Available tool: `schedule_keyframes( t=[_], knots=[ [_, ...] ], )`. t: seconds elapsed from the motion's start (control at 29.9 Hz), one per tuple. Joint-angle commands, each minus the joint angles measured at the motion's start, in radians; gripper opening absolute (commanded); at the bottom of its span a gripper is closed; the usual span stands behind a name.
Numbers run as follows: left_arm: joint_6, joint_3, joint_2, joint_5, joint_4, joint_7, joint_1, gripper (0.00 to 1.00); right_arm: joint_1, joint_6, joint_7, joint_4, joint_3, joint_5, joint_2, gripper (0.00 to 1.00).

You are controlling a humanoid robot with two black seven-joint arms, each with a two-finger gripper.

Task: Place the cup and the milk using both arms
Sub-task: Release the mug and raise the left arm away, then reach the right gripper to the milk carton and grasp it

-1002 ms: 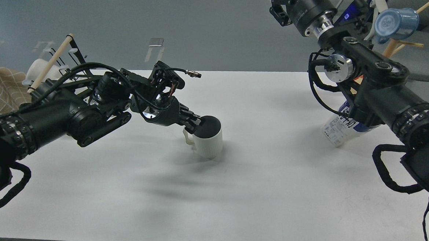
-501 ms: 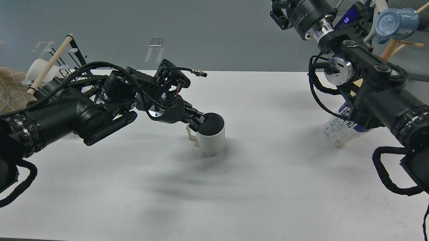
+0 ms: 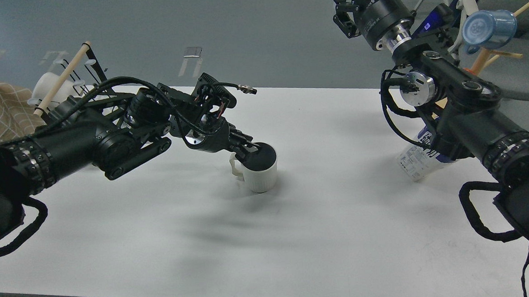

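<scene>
On your white table (image 3: 296,237) the ribbed white cup (image 3: 260,172) stands upright mid-table, your left gripper (image 3: 245,150) letting go of its near rim. The milk carton (image 3: 416,158) lies at the right edge, half hidden behind your right arm; beyond it, your right gripper (image 3: 344,6) is raised clear, fingers spread.

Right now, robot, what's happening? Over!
Left hand letting go of cup rim on table. Right hand raised, free. Milk behind right arm.

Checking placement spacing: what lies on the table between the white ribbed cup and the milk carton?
Head view: only bare white table between white ribbed cup and blue-and-white milk carton.
</scene>
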Motion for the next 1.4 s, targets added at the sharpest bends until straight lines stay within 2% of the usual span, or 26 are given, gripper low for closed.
schedule_keyframes(
  t=[0.0, 0.2, 0.4, 0.43, 0.57, 0.67, 0.77, 0.94, 1.0, 1.07, 1.1, 1.17, 1.2, 1.27, 1.34, 1.37],
  knots=[
    [0.000, -0.008, 0.015, -0.026, -0.011, -0.002, -0.016, 0.91, -0.005, 0.002, 0.000, 0.005, 0.000, 0.000, 0.000, 1.00],
    [-0.006, -0.012, 0.103, -0.264, -0.063, -0.005, -0.151, 0.93, -0.003, 0.006, 0.000, 0.067, -0.003, 0.000, -0.095, 1.00],
    [-0.008, -0.072, 0.183, -0.708, -0.082, 0.005, -0.217, 0.94, -0.003, 0.006, 0.000, 0.253, -0.070, -0.015, -0.322, 1.00],
    [-0.008, -0.072, 0.183, -0.709, -0.082, 0.005, -0.217, 0.94, -0.003, 0.006, 0.000, 0.253, -0.071, -0.015, -0.322, 1.00],
    [-0.003, -0.176, 0.223, -1.030, -0.080, 0.005, -0.203, 0.94, 0.006, 0.003, 0.000, 0.432, -0.147, -0.035, -0.521, 1.00],
    [0.000, -0.222, 0.231, -1.199, -0.077, 0.007, -0.173, 0.94, 0.007, 0.002, 0.000, 0.541, -0.181, -0.115, -0.646, 1.00],
    [0.000, -0.268, 0.242, -1.309, -0.073, 0.007, -0.107, 0.94, -0.008, -0.018, 0.000, 0.684, -0.190, -0.286, -0.815, 1.00],
    [0.000, -0.331, 0.245, -1.323, -0.073, 0.007, -0.036, 0.94, -0.075, -0.132, 0.000, 0.911, -0.195, -0.550, -1.070, 1.00],
    [0.001, -0.354, 0.245, -1.324, -0.073, 0.008, -0.025, 0.94, -0.136, -0.226, 0.000, 1.023, -0.201, -0.688, -1.197, 1.00],
    [0.003, -0.365, 0.243, -1.327, -0.073, 0.008, -0.024, 0.94, -0.198, -0.325, 0.000, 1.084, -0.204, -0.763, -1.270, 1.00],
    [0.003, -0.365, 0.243, -1.327, -0.073, 0.008, -0.024, 0.94, -0.198, -0.325, 0.000, 1.085, -0.204, -0.764, -1.270, 1.00],
    [0.017, -0.376, 0.237, -1.326, -0.073, 0.008, -0.024, 0.94, -0.308, -0.481, 0.000, 1.127, -0.204, -0.889, -1.333, 1.00],
    [0.020, -0.376, 0.236, -1.326, -0.073, 0.008, -0.024, 0.94, -0.336, -0.527, 0.000, 1.130, -0.206, -0.932, -1.342, 1.00],
    [0.023, -0.379, 0.231, -1.327, -0.073, 0.008, -0.024, 0.94, -0.455, -0.729, 0.000, 1.124, -0.225, -1.091, -1.356, 1.00],
    [0.023, -0.379, 0.229, -1.327, -0.073, 0.008, -0.022, 0.94, -0.511, -0.822, 0.000, 1.118, -0.238, -1.144, -1.356, 1.00],
    [0.023, -0.379, 0.229, -1.327, -0.073, 0.008, -0.021, 0.94, -0.558, -0.831, 0.000, 1.112, -0.245, -1.166, -1.353, 1.00]
  ],
)
